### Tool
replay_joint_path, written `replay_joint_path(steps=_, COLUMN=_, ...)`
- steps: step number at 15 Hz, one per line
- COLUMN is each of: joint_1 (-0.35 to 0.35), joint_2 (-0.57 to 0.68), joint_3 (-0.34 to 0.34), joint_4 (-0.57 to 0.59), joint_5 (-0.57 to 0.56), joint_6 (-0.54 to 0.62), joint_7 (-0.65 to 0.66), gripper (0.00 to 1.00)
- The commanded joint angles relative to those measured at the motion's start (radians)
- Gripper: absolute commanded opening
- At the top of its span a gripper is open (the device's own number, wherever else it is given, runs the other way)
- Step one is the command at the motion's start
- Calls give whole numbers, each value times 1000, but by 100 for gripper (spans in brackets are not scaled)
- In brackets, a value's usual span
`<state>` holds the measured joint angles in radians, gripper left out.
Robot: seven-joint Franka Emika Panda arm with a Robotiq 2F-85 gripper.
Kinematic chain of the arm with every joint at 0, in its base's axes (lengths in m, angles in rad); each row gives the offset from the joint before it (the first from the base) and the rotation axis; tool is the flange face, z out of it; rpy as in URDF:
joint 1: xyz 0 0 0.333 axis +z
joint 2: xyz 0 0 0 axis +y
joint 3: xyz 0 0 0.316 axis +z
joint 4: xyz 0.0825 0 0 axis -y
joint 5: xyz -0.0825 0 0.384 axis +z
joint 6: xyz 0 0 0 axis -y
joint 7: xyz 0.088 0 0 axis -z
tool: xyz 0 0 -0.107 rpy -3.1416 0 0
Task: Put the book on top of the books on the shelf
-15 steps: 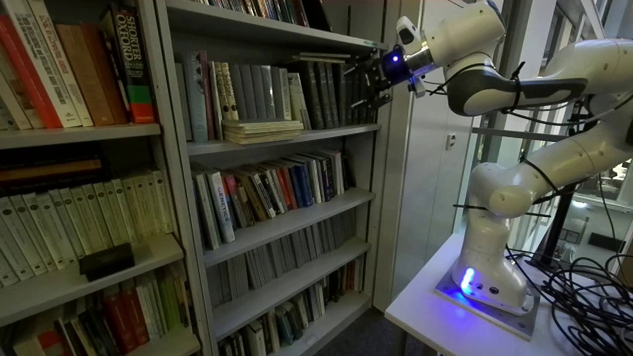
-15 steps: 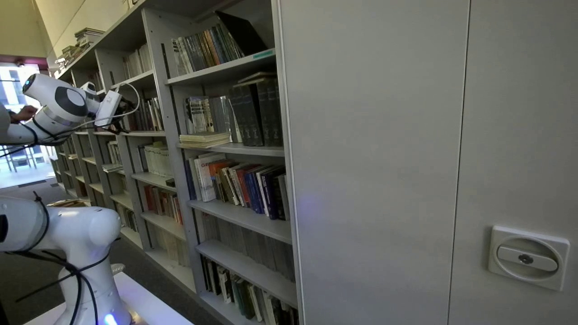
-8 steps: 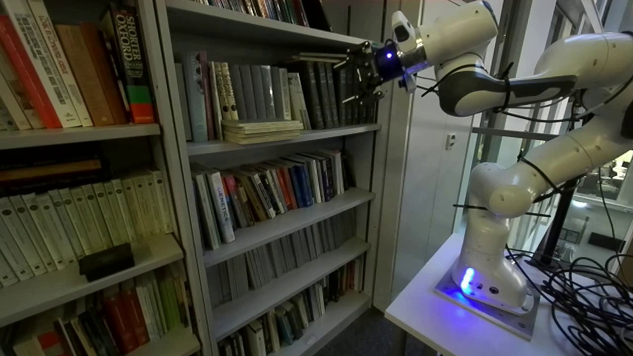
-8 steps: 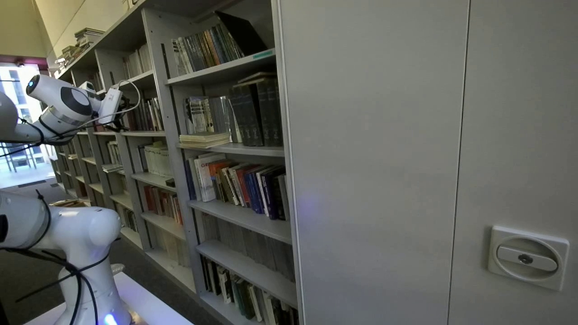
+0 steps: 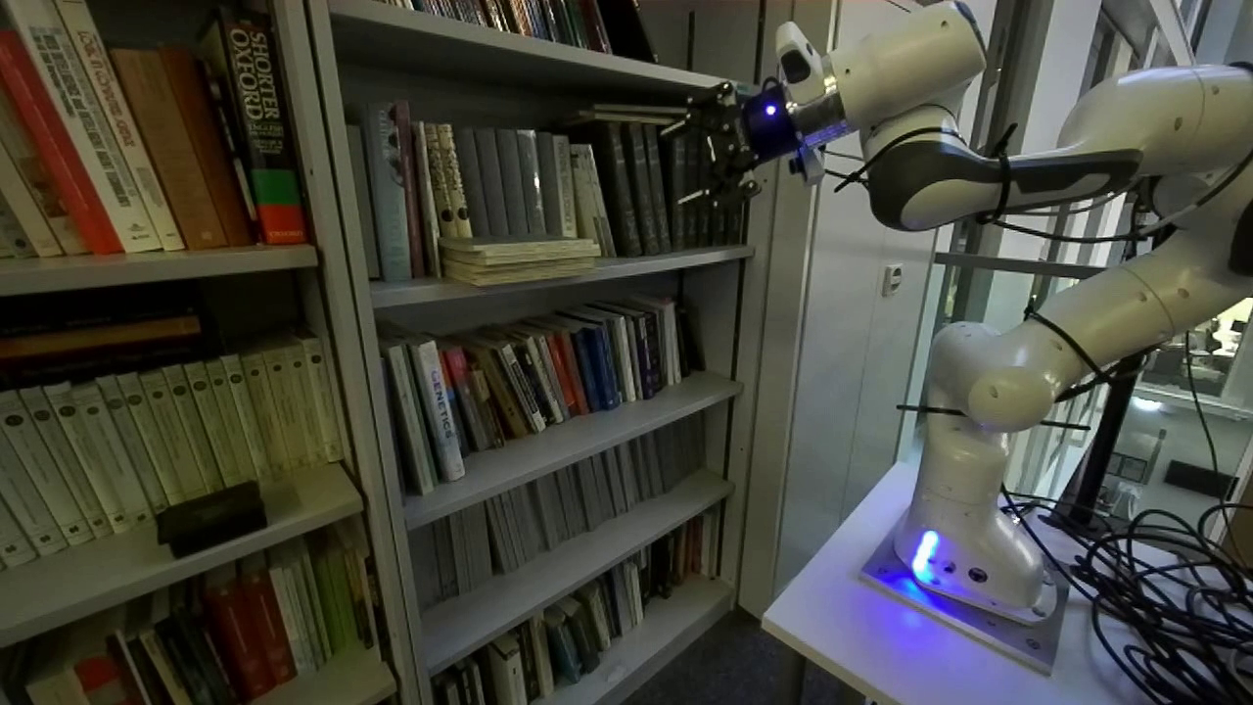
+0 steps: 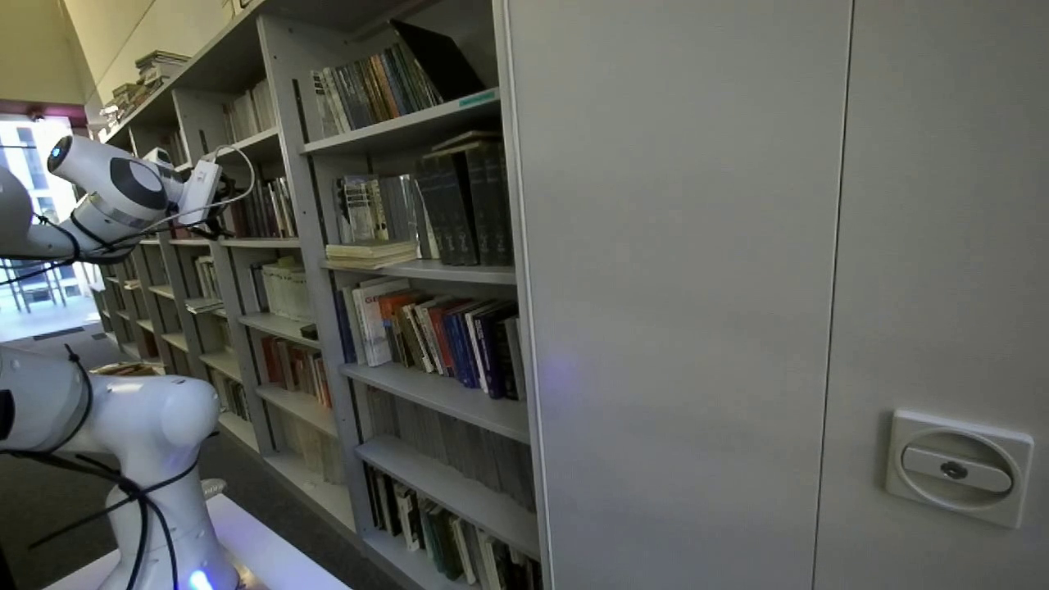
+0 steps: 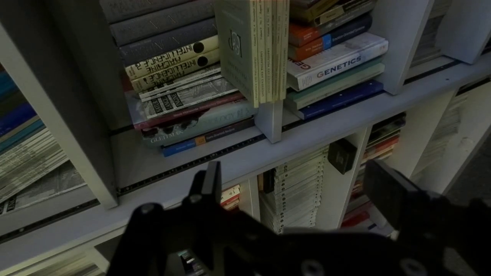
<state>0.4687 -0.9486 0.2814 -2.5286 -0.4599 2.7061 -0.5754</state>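
A row of upright books [image 5: 509, 181] with grey, white and dark spines fills the shelf [image 5: 675, 261]. Flat at its front lies a low stack of cream books [image 5: 519, 262], also seen in an exterior view as the cream stack [image 6: 370, 252]. Which single book the task means I cannot tell. My gripper [image 5: 680, 164] is raised before the dark volumes at the shelf's right end, apart from the shelf. In the wrist view, turned sideways, the cream stack [image 7: 268, 50] sits beyond the spread fingertips [image 7: 211, 178]; no book is between them.
Thin books [image 5: 636, 115] lie flat on the dark volumes, under the upper board [image 5: 548, 51]. A bookcase upright [image 5: 338, 215] divides off the neighbouring bays. There, a black box [image 5: 212, 517] sits on a lower board. Cables [image 5: 1145, 587] heap behind the arm's base on the table.
Over the first half second my arm shifted leftward in one exterior picture and slightly rightward in another, staying open. Since then it has held still. The books have not moved.
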Motion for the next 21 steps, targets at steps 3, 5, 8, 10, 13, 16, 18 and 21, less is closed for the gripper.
replay_joint_path(steps=3, joint_1=1, joint_2=1, joint_3=-1, joint_4=3, joint_5=0, joint_6=-3, joint_7=-1, gripper=100)
replay_joint_path(steps=5, joint_1=1, joint_2=1, joint_3=-1, joint_4=3, joint_5=0, joint_6=-3, joint_7=-1, gripper=100)
replay_joint_path(steps=8, joint_1=1, joint_2=1, joint_3=-1, joint_4=3, joint_5=0, joint_6=-3, joint_7=-1, gripper=100)
replay_joint_path(steps=10, joint_1=1, joint_2=1, joint_3=-1, joint_4=3, joint_5=0, joint_6=-3, joint_7=-1, gripper=100)
replay_joint_path(steps=13, joint_1=-2, joint_2=9, joint_3=-1, joint_4=5, joint_5=-3, joint_6=-3, joint_7=-4, gripper=100)
replay_joint_path(steps=16, joint_1=-100, joint_2=56, joint_3=34, joint_4=35, joint_5=-65, joint_6=52, joint_7=18, gripper=100)
replay_joint_path(steps=18, joint_1=-169, joint_2=113, joint_3=54, joint_4=64, joint_5=-95, joint_6=111, joint_7=50, gripper=100)
replay_joint_path(steps=21, joint_1=-283, joint_2=219, joint_3=97, joint_4=139, joint_5=-144, joint_6=175, joint_7=76, gripper=100)
